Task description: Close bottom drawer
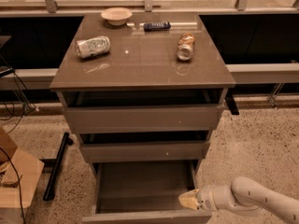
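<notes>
The bottom drawer (140, 185) of the grey-brown cabinet stands pulled far out, its bare floor showing. Its front panel (145, 217) lies at the lower edge of the view. My gripper (187, 200), pale-tipped on a white arm (247, 200), comes in from the right. It sits at the drawer's right front corner, just behind the front panel and by the right side wall. The middle drawer (145, 150) and the top drawer (142, 118) above it each stand a little way out.
On the cabinet top (140, 59) lie a crushed silver can (92, 46), a second can (186, 46), a pale bowl (116, 16) and a dark flat object (156, 26). A cardboard box (16, 181), a black pole (56, 167) and cables are on the floor to the left.
</notes>
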